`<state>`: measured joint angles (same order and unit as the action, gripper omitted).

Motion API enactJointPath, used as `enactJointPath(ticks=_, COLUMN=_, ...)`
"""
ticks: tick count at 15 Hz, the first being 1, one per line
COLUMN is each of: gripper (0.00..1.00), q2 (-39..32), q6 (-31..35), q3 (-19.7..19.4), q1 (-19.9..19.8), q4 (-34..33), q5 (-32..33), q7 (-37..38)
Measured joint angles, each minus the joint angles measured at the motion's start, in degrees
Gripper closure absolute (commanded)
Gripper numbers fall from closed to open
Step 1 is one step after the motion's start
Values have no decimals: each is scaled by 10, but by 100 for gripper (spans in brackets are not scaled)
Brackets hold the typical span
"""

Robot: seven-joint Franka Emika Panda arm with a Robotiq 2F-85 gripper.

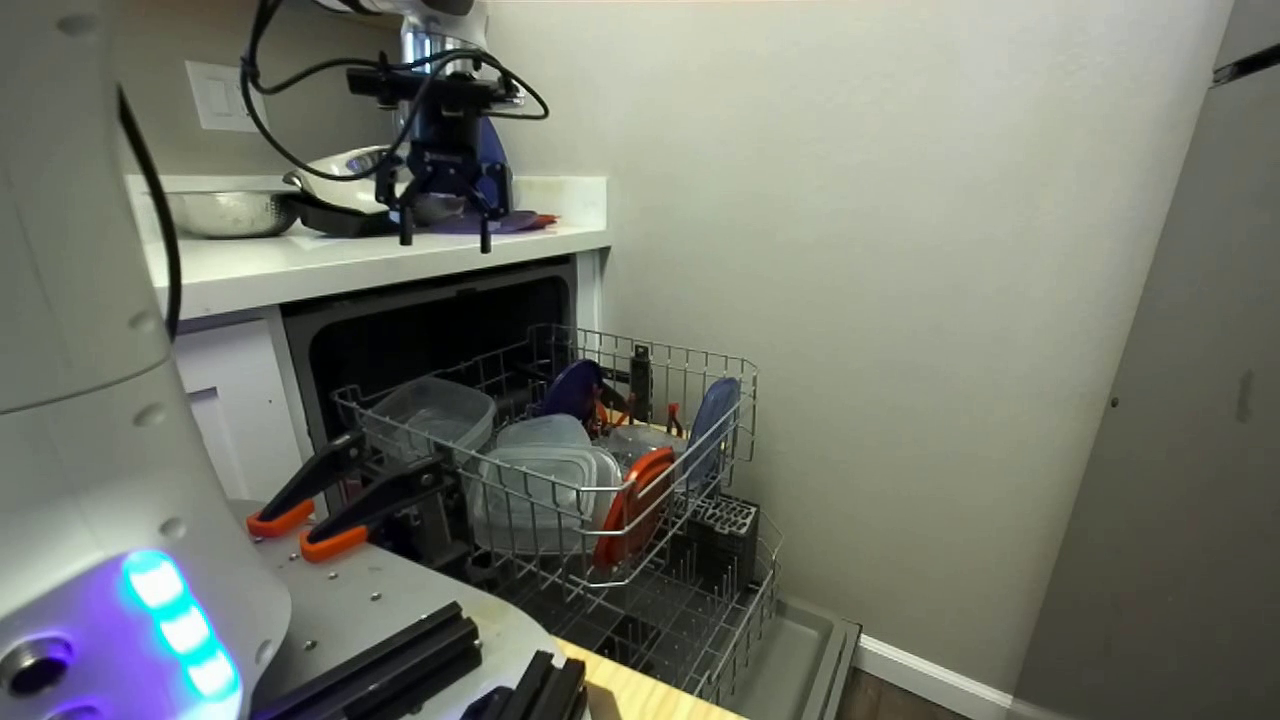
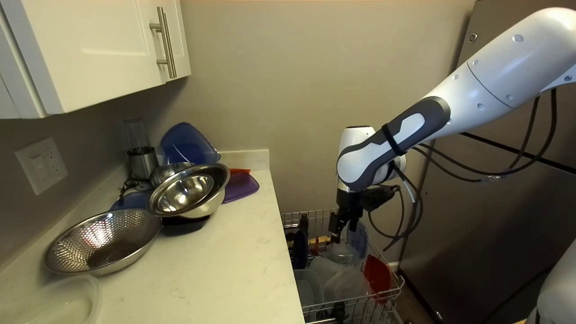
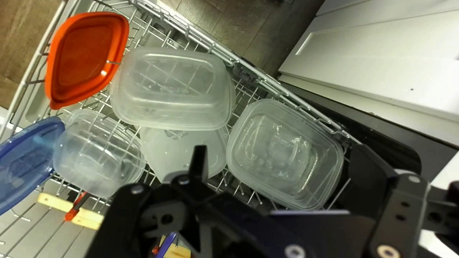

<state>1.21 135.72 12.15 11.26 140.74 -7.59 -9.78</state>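
Observation:
My gripper (image 1: 445,242) hangs fingers down above the dishwasher's upper rack (image 1: 755,400). Its jaws stand wide apart with nothing between them. From the wrist, a clear rectangular container (image 3: 283,154) shows low in the rack, framed by the black fingers (image 3: 199,161). Beside it lie a frosted container (image 3: 175,89) and another cloudy one (image 3: 183,147) partly under it. Farther left are a clear rounded container (image 3: 98,152), an orange lid (image 3: 86,57) and a blue lid (image 3: 28,157). A dark blue item (image 1: 573,388) stands toward the rack's back.
The white counter (image 2: 243,256) borders the rack, bearing a metal colander (image 2: 105,240), stacked metal bowls (image 2: 191,191), a blender (image 2: 141,159), a blue lid (image 2: 186,144) and a purple lid (image 2: 240,185). Orange-tipped clamps (image 1: 335,540) sit near the robot base. A lower rack (image 1: 650,620) extends below.

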Motion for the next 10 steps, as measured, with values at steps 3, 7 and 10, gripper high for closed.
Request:
enactJointPath(ticks=3, gripper=0, q2=0, q6=0, q3=-2, q1=0, q4=0, q5=0, q7=-1)
enactJointPath(ticks=7, gripper=0, q2=0, q6=0, q3=-2, q1=0, q4=0, q5=0, q7=-1)
enactJointPath(ticks=10, gripper=0, q2=-1, q6=3, q3=-2, q1=0, q4=-1, q5=6, q7=0)
